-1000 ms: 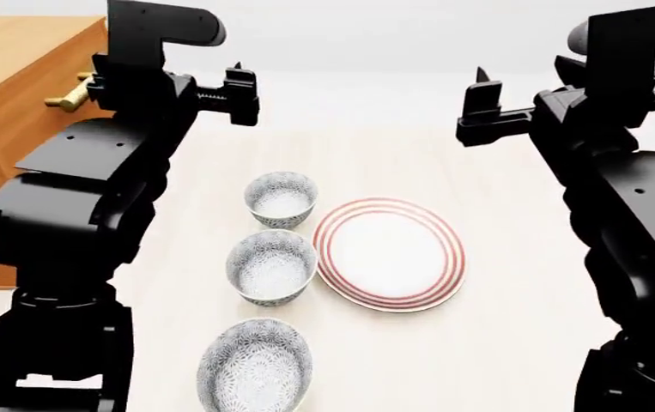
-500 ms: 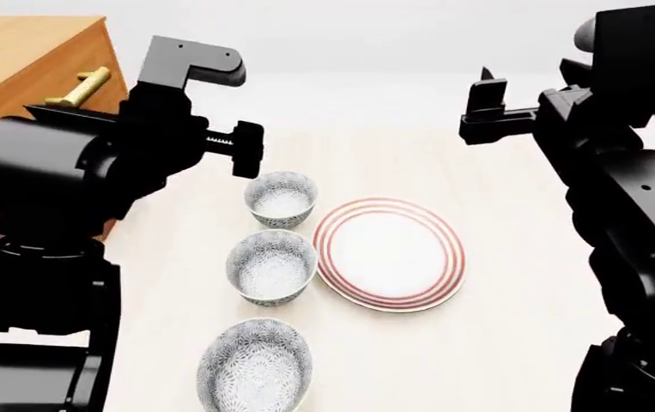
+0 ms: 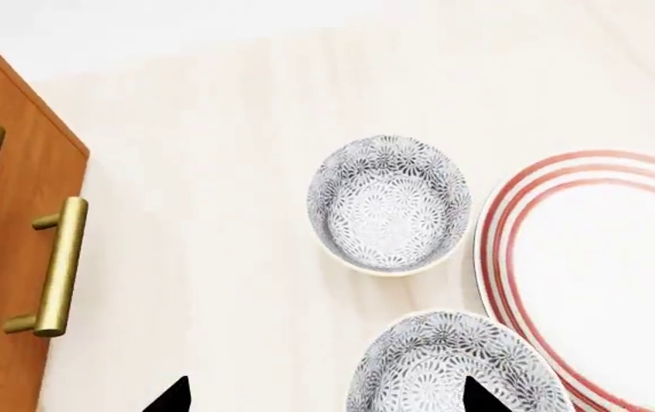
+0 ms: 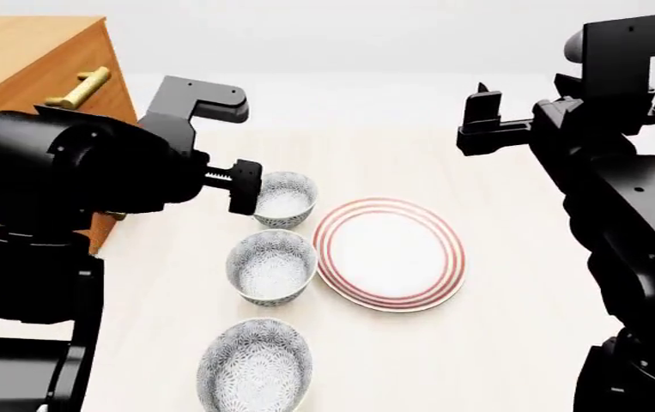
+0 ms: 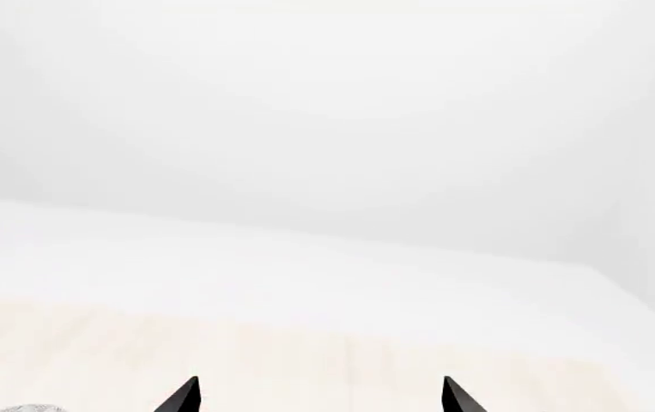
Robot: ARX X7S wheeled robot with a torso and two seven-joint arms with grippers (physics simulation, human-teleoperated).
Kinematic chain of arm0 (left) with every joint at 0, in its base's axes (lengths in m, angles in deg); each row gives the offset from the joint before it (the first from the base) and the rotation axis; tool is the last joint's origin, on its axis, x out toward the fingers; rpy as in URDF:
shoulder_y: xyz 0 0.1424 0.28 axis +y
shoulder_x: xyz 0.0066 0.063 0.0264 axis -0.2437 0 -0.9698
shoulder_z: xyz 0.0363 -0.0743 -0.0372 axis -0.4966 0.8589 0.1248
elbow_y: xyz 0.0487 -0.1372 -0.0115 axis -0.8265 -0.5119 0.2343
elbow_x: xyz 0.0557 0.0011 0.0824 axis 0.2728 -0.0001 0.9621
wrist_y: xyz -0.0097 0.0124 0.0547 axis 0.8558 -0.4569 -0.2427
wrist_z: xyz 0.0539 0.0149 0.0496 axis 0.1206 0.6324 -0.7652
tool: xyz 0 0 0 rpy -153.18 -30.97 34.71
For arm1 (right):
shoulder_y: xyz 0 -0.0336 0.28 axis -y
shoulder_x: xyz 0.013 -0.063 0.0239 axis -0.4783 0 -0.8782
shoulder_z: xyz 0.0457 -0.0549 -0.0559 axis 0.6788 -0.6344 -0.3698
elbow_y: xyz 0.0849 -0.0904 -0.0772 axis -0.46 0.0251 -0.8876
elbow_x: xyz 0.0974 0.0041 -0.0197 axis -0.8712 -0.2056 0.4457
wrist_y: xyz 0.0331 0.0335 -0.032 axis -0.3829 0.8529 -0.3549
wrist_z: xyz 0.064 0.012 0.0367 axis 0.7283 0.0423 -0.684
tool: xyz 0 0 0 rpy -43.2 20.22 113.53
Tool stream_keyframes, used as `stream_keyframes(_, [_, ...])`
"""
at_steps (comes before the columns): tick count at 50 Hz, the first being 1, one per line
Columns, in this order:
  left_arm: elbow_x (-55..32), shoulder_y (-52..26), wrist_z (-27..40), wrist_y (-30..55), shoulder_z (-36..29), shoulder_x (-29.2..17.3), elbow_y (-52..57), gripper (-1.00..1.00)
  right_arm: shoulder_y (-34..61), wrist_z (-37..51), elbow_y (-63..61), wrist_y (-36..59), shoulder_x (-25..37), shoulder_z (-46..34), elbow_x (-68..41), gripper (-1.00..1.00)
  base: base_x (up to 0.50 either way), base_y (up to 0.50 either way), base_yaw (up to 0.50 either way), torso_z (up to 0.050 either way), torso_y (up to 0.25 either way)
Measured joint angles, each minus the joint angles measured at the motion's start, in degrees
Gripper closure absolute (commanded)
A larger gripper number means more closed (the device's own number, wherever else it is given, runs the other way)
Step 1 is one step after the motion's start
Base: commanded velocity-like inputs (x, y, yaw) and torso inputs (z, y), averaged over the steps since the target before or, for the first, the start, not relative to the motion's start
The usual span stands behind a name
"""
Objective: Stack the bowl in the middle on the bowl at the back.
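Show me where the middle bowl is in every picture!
Head view: the bowl in the middle sits second in the row of three, touching the plate's near-left rim.
Left wrist view: only part of it shows, cut off at the lower edge, between the two dark fingertips.
Right wrist view: not in it.
Shared landmark: the red-ringed plate, right beside the bowl in both views.

Left end effector (image 4: 244,187) low, open; right end effector (image 4: 482,116) raised, open.

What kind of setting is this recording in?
Likely a simulated kitchen or dining spot: patterned bowls and a red-ringed plate on a pale wooden table, beside a wooden cabinet with brass handles.
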Motion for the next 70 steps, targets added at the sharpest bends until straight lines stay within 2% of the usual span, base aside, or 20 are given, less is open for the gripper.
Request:
stream_keyframes(16, [-23.2, -1.5, 16.0, 0.4, -3.9, -3.8, -5.4, -1.0, -0.6, 0.1, 0.0, 0.8, 0.2, 0.0, -0.5, -1.0, 0.0, 0.0, 0.0, 0.0, 0.0])
stream_keyframes(28, [-32.4, -0.5, 23.5, -0.2, -5.5, -5.4, -7.7, -1.0, -0.9, 0.3, 0.2, 1.2, 0.3, -0.2, -0.8, -1.0, 0.0, 0.0, 0.0, 0.0, 0.0])
stream_keyframes(40, [-36.0, 0.0, 26.0, -2.3, -6.8, -5.6, -10.3, -1.0, -1.2, 0.4, 0.2, 1.4, 0.2, -0.2, -1.1, -1.0, 0.0, 0.0, 0.0, 0.0, 0.0])
stream_keyframes(70, [-37.2, 1.6, 27.2, -6.4, -9.5, -4.6, -14.4, -1.0, -3.0, 1.0, 0.3, 0.9, 0.1, 0.3, -1.8, -1.0, 0.0, 0.0, 0.0, 0.0, 0.0])
